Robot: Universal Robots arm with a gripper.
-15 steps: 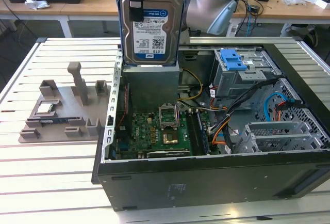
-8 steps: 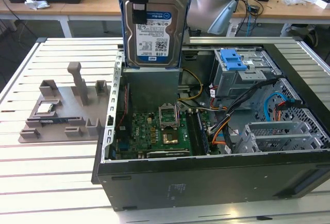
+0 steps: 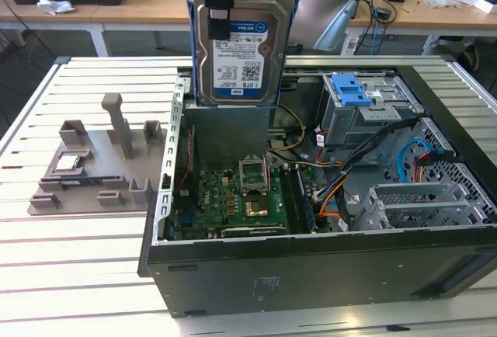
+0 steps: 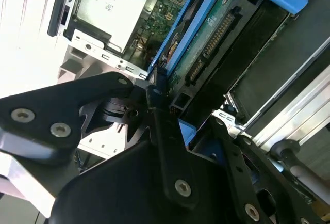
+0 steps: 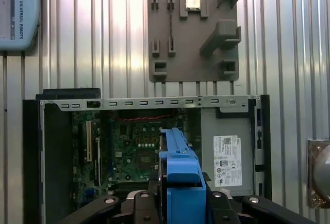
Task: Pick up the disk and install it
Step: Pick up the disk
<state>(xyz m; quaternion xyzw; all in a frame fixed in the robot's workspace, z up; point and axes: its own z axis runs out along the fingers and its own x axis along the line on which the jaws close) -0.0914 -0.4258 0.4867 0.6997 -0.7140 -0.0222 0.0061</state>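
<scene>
disk [image 3: 241, 57] hangs upright in air above open computer case [image 3: 311, 275], over motherboard end, label face toward exterior camera. gripper [image 5: 181, 195] clamped on disk, fingers [image 3: 220, 7] pressing its two flat faces. judgement: metal body stiff, rather heavy, smooth, may slip; connector edge fragile; best hold on flat faces. grey fixture plate [image 3: 101, 166] beside case.

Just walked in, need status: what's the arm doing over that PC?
The arm's gripper holds the silver-metal rectangular hard drive with the blue plastic frame upright above the open black desktop computer case. The drive is not yet seated inside. A grey fixture plate lies beside the case on the slatted metal table.
</scene>
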